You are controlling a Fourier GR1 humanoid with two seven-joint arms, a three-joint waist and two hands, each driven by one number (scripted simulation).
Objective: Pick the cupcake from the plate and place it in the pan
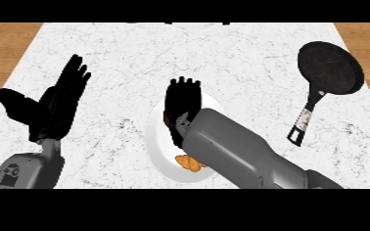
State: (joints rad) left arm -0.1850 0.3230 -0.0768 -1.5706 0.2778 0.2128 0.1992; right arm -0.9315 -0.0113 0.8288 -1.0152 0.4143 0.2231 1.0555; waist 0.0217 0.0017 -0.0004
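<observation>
Though partly hidden, cupcake [189,163] on plate [160,139].

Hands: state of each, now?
Left hand: open, holding nothing, at the view's left.
Right hand: over the plate; open or closed cannot be told.

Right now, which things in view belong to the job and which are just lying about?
Job:
white round plate
dark brown food piece on it, likely the cupcake, partly hidden by the right hand
black frying pan
right hand, open over the plate

Not in use:
left hand, open, resting at the view's left
white marbled counter
</observation>
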